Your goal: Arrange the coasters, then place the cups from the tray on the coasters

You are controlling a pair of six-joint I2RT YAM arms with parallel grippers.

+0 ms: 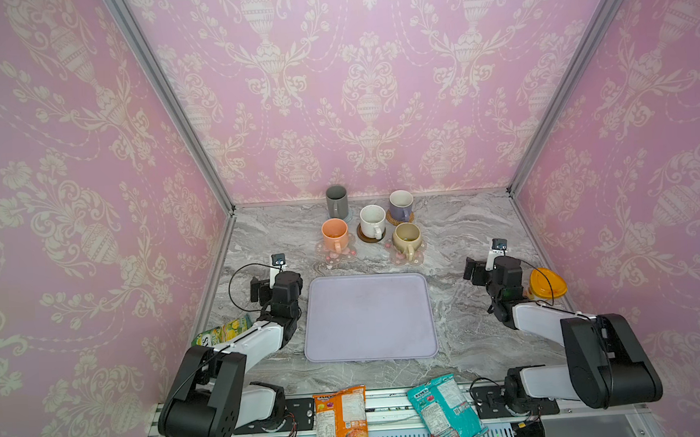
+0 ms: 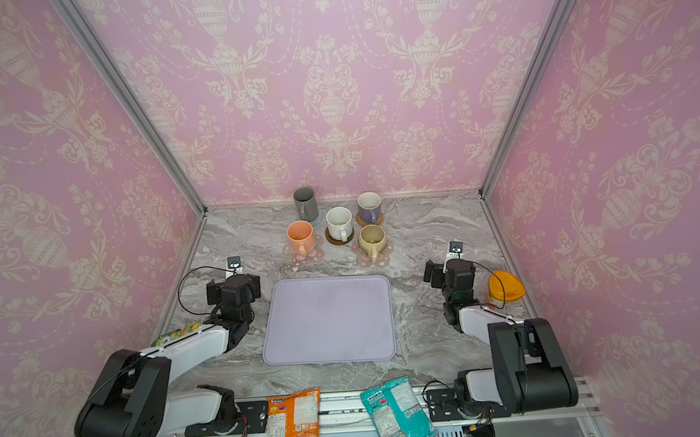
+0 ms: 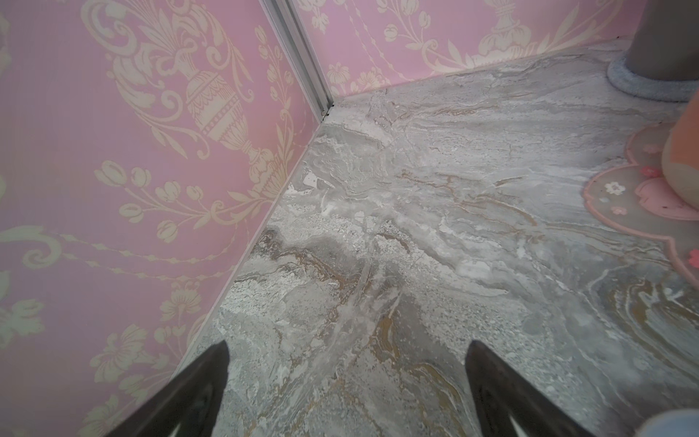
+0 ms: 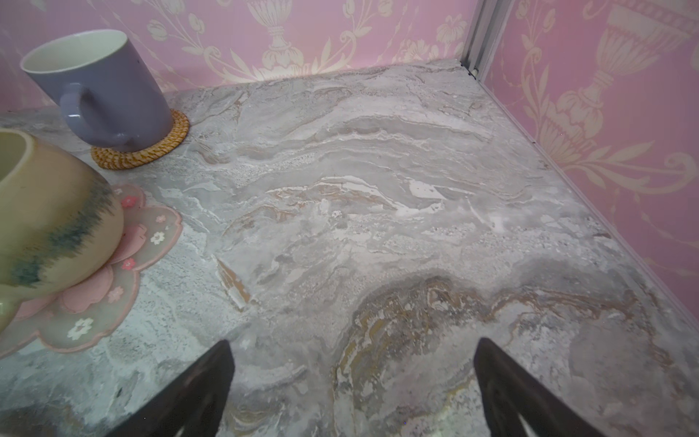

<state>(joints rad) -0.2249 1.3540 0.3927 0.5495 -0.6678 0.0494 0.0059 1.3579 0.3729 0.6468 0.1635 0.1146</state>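
Apparently nothing left to carry: see the tray [image 1: 369, 318] bare at the middle of the tabletop [image 1: 465, 229]. Beyond it, toward the back wall, count five cups on five coasters: dark grey tumbler [image 1: 337, 201] on the grey-blue coaster [image 3: 643, 89], lavender cup [image 1: 401, 206] on the rattan coaster [image 4: 151, 149], white cup [image 1: 372, 220] on the dark brown coaster [image 1: 365, 238], peach cup [image 1: 335, 233] on a pink flower coaster [image 1: 338, 258], beige-yellow cup [image 1: 407, 237] on the second pink flower coaster [image 1: 409, 258].

Find the left claw [image 3: 348, 348] spread wide, gripping nothing, over bare tabletop left of the tray. Find the right claw [image 4: 353, 342] likewise spread and gripping nothing, right of the tray.

Judge the main hazard as any further sweep toward the tightly packed group: risk of clipping a handle, dragging a cup off its coaster, or tipping the tall tumbler. Expect the thin flower coasters to slide under a nudged cup. Mind also the orange-lidded jar [image 1: 546, 284] just beside the right arm, with a cable seen across it in both top views: risk of snagging and toppling it.
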